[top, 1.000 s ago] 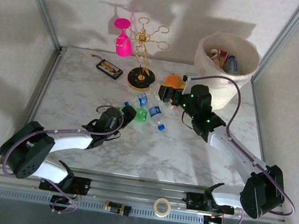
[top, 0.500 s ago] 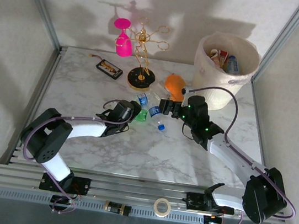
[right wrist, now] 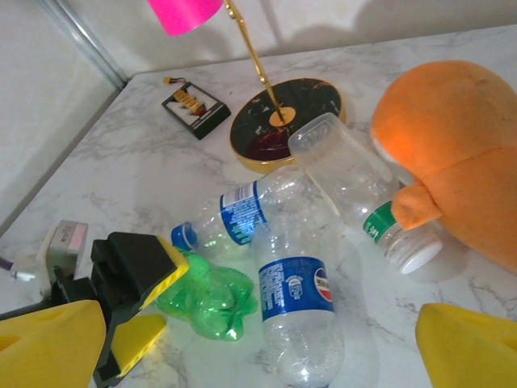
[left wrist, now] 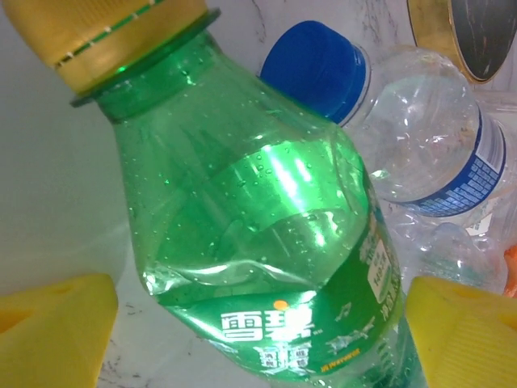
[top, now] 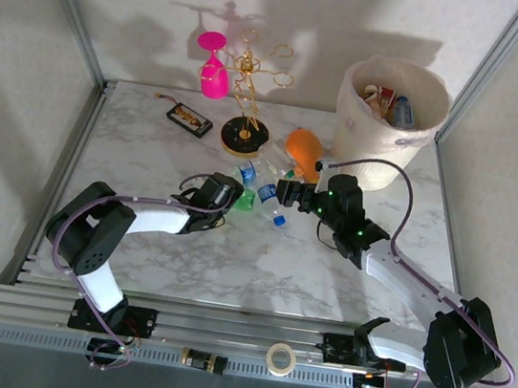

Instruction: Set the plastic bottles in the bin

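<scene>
My left fingers [top: 230, 193] sit open either side of the green bottle [left wrist: 258, 242], no grip yet. I'd squeeze its dented body gently, then lift off the clear bottles [left wrist: 428, 153]. Right fingers [top: 283, 192] wide open, empty.

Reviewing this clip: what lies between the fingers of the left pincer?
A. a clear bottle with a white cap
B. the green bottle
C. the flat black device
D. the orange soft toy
B: in the left wrist view the green bottle fills the gap of the left pincer, with its yellow fingers on either side of it.
</scene>
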Controlling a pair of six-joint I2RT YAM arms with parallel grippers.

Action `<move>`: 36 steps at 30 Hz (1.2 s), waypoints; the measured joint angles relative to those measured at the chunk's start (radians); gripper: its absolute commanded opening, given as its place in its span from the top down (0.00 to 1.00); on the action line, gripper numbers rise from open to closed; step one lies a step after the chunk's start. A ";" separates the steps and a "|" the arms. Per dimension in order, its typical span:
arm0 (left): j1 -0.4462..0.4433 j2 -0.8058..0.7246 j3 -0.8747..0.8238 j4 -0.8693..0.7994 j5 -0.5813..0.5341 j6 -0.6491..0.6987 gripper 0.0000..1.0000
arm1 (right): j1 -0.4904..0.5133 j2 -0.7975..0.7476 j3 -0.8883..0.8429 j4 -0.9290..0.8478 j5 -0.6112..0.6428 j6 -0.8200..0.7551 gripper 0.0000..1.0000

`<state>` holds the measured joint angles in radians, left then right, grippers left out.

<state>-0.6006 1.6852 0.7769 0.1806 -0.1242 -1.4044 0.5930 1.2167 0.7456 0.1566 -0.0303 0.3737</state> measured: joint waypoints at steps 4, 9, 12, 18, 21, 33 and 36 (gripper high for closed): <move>0.011 0.013 -0.004 0.015 0.000 -0.006 0.22 | 0.002 0.009 -0.002 0.037 -0.032 -0.007 0.01; 0.013 0.011 -0.025 0.036 0.001 -0.006 0.31 | 0.013 0.045 -0.016 0.077 -0.055 -0.011 0.01; 0.013 0.006 -0.048 0.073 0.000 -0.003 0.40 | 0.043 0.076 -0.017 0.096 -0.056 -0.022 0.01; 0.033 0.001 -0.094 0.165 0.000 0.006 0.43 | 0.115 0.111 -0.020 0.153 -0.061 -0.075 0.01; 0.038 -0.018 -0.108 0.163 0.005 0.032 0.43 | 0.132 0.127 -0.021 0.183 -0.089 -0.097 0.01; 0.046 -0.281 -0.172 0.216 0.074 0.187 0.41 | 0.152 0.209 -0.018 0.225 -0.275 -0.121 0.03; 0.048 -0.319 -0.174 0.255 0.124 0.217 0.42 | 0.164 0.224 -0.011 0.230 -0.288 -0.121 0.04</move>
<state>-0.5522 1.3666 0.6033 0.4358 -0.0006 -1.1870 0.7570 1.4403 0.7345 0.3870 -0.3187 0.2531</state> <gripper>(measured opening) 0.592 0.965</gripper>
